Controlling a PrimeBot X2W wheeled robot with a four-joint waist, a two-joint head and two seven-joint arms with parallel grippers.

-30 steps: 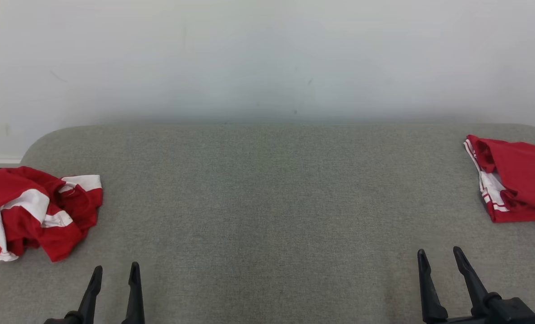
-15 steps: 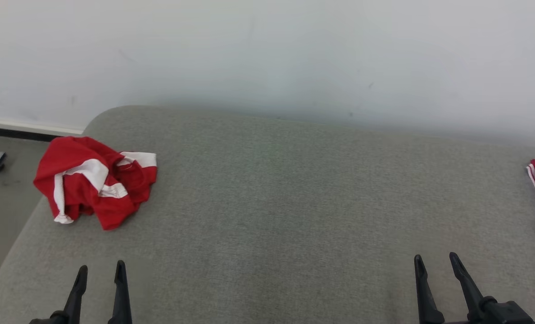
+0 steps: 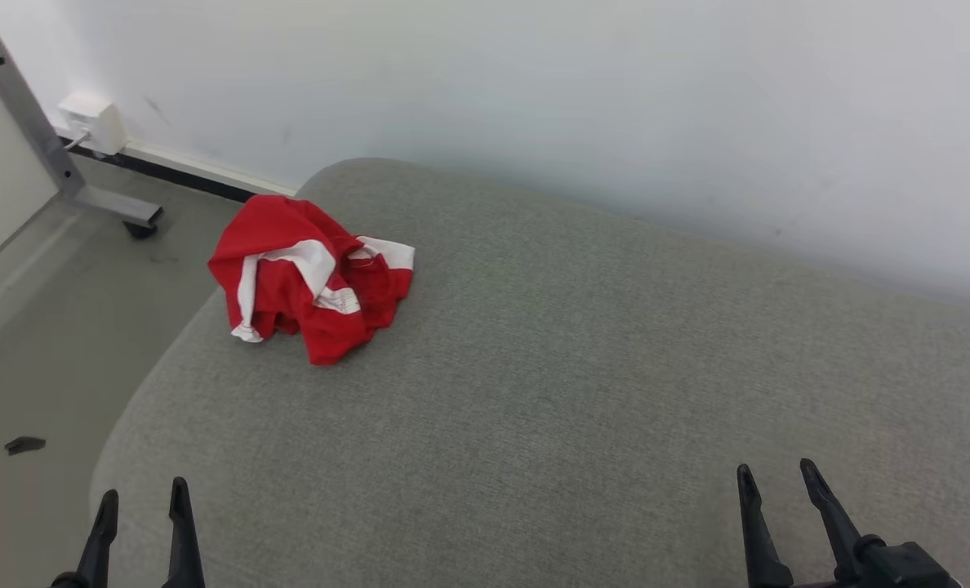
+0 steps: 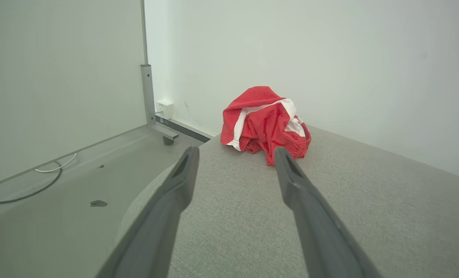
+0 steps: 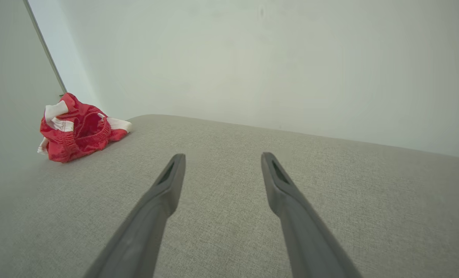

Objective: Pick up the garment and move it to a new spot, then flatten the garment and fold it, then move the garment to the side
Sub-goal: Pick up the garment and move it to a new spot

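A crumpled red garment (image 3: 309,278) with white stripes lies in a heap near the far left corner of the grey padded table (image 3: 583,367). In the left wrist view the garment (image 4: 266,121) sits just ahead of the fingers; in the right wrist view the garment (image 5: 79,129) is far off to the left. My left gripper (image 3: 142,500) hangs open at the lower left over the table's left edge, well short of the garment. My right gripper (image 3: 775,475) stands open at the lower right above bare cloth. Nothing is between either pair of fingers.
A white wall (image 3: 575,106) runs close behind the table. Left of the table the floor (image 3: 52,327) drops away, with a metal frame leg (image 3: 60,163) on a caster, a wall socket box (image 3: 93,122) and a loose cable (image 4: 32,185).
The head camera has swung left, so the crumpled garment now sits nearer the middle and the red garment at the right edge has left the picture. Both grippers stay open.
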